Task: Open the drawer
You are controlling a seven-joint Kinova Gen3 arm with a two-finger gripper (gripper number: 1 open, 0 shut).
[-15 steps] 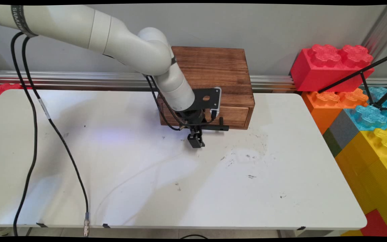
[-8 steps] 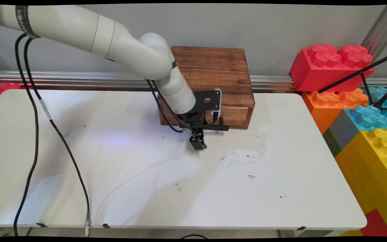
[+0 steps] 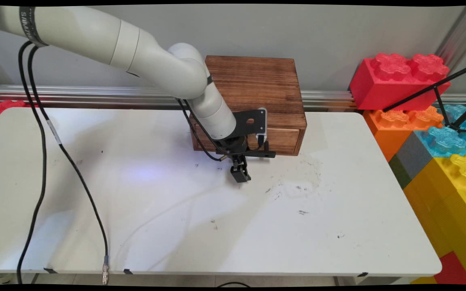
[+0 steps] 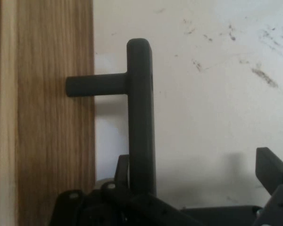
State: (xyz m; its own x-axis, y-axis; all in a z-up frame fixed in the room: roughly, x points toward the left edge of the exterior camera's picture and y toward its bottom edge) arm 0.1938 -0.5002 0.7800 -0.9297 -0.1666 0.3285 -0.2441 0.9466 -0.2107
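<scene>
Gripper (image 3: 241,174): jaws open, holding nothing, straddling the black drawer handle (image 4: 140,108) of the wooden drawer box (image 3: 257,81) at the white table's (image 3: 176,210) far edge. Over the last second it has crept slightly rightward and nearer; the drawer (image 3: 283,139) is unmoved.

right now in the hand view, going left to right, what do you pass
wooden drawer front → black T-shaped handle → bare white table → gripper finger at the right edge

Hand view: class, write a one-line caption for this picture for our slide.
The hand, open, beside the dark handle of a wooden drawer front, above a scuffed white table.
</scene>
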